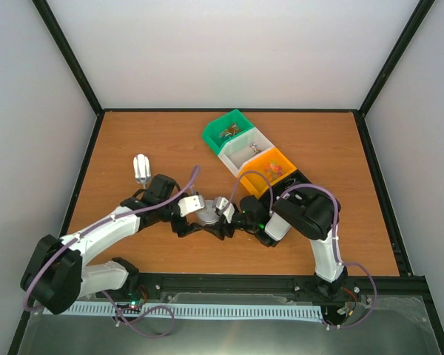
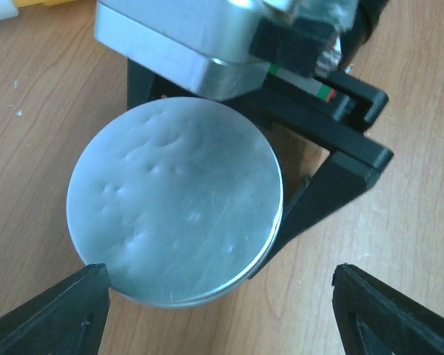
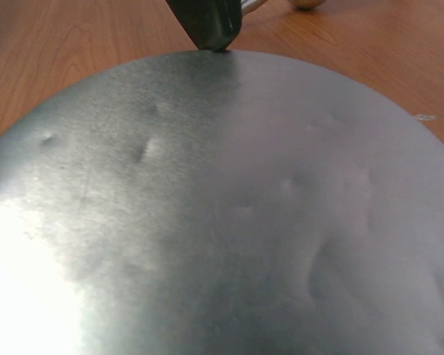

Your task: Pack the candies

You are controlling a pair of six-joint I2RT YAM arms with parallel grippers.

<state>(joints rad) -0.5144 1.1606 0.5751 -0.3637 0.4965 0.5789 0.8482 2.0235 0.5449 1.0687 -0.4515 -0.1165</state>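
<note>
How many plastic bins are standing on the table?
4, in one diagonal row at the far right: green bin, white bin, orange bin, and black bin, partly hidden by the right arm.

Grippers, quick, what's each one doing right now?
Left gripper: open, holding nothing, fingers still short of the jar.
Right gripper: closed on the jar.

Jar in front, bins behind
The lidded jar (image 1: pixel 207 215) stands on the table (image 1: pixel 148 133); candies (image 1: pixel 229 134) lie in the bins (image 1: pixel 220 142) behind, rightward.
</note>
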